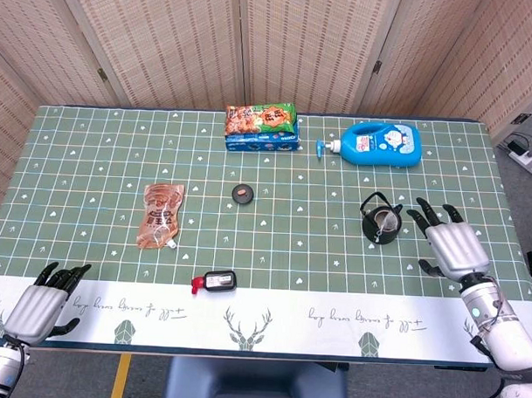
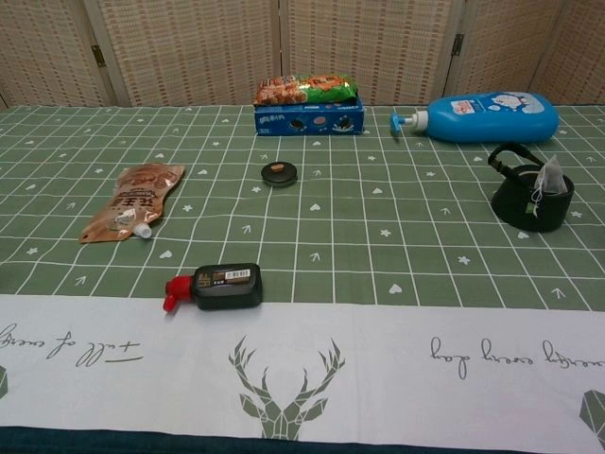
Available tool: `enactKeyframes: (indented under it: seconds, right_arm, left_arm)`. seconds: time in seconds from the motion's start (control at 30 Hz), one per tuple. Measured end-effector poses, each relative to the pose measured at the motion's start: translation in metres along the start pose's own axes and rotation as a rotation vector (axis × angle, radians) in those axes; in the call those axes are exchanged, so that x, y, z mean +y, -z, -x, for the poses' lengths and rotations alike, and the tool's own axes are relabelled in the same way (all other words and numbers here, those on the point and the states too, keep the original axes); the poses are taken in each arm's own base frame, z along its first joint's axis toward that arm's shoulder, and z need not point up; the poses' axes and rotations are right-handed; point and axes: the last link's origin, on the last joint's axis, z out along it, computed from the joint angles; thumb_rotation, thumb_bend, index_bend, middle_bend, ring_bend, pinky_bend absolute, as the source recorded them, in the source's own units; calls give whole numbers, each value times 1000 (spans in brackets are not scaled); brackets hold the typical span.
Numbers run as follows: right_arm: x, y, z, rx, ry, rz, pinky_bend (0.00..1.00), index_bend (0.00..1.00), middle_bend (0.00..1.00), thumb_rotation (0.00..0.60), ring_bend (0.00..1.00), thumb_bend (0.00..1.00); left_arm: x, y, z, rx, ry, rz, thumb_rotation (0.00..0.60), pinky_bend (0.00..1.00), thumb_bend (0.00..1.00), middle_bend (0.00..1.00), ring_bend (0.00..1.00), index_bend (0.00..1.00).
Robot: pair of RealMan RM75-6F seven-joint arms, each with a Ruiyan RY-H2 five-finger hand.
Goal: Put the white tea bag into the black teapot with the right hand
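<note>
tea bag [image 2: 549, 177] in teapot [image 2: 529, 202]

Head view looks steeply down over the table [image 1: 93, 158]; chest view sits low at its near edge

Much of the white tea bag [image 2: 550, 177] sticks up out of the black teapot's opening, and its string hangs over the side. Neither hand appears in the chest view. In the head view, the left hand [image 1: 42, 306] sits near the bottom edge, which cuts off its arm.
</note>
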Motion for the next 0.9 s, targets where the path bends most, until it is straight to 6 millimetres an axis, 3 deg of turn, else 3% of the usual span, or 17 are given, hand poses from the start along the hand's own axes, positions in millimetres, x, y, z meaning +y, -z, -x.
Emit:
enactKeyframes:
  seconds: [0.3,0.53,0.7,0.9]
  right_arm:
    - [-1,-24,-8,-94,-75,21,113,210,14,600,572,310]
    - [-7,-40,1,-153,-91,32,114,210,11,600,587,310]
    - [-10,-47,7,-205,-136,26,203,210,27,600,646,309]
    - [-1,-54,5,-192,-148,56,325,208,3,600,692,310]
  left_arm:
    - [-2,-1,-1,2,7,-5,600,60,209,124,153,0]
    - [-2,0,-2,6,15,-2,600,60,211,124,153,0]
    - [-3,1,-3,8,18,-1,600,61,211,124,154,0]
    - [-3,0,-3,5,17,-2,600,61,211,124,154,0]
